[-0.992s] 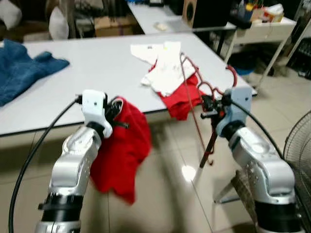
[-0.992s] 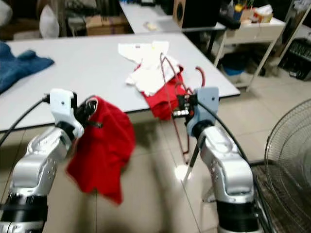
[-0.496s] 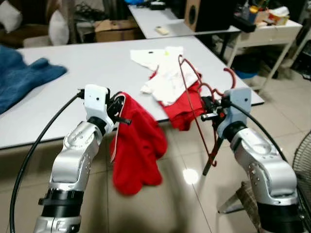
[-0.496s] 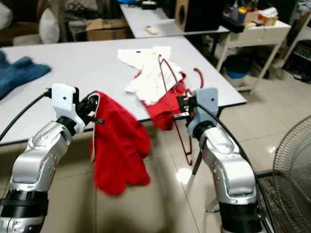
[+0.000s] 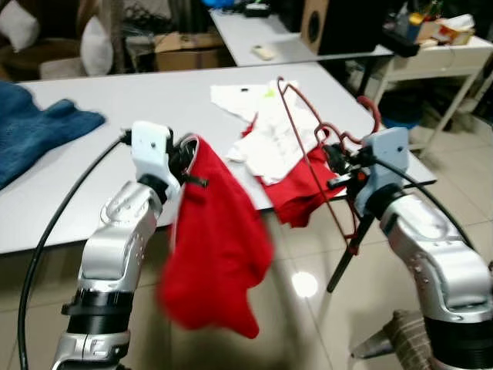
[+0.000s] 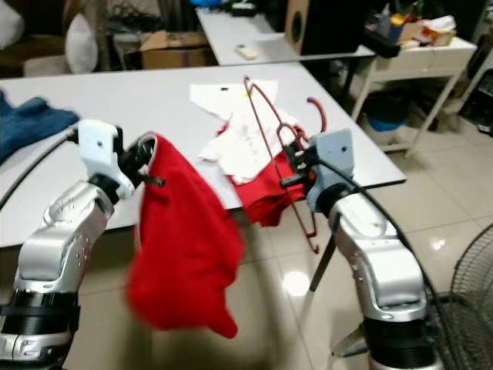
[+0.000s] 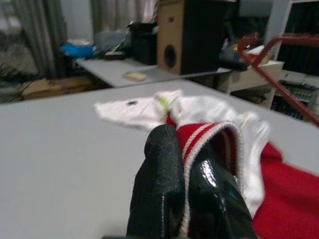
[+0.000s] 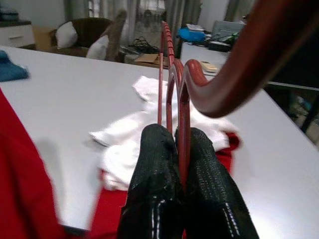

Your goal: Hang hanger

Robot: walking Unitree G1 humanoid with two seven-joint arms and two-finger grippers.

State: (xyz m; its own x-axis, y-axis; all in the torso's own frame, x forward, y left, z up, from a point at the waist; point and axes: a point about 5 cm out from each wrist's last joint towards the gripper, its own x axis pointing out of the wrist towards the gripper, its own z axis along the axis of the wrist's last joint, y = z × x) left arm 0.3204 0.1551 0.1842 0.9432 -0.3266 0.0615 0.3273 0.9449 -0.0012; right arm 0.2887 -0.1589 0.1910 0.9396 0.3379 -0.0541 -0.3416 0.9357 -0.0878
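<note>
The soft red cloth garment [image 5: 216,254] now hangs lower and fuller than a moment ago, its trimmed edge clenched in the left pincer [image 7: 187,199] at the near edge of the white worktop [image 5: 139,100]. The right pincer [image 8: 182,174] grips the thin dark-red hanger [image 5: 316,146], lifted beside crumpled white and red clothes [image 5: 273,142].

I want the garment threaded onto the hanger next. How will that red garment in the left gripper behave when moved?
Probably floppy: the red garment droops in loose folds from the left gripper. Likely light, held by its trimmed edge alone. It may swing, so its opening could close.
</note>
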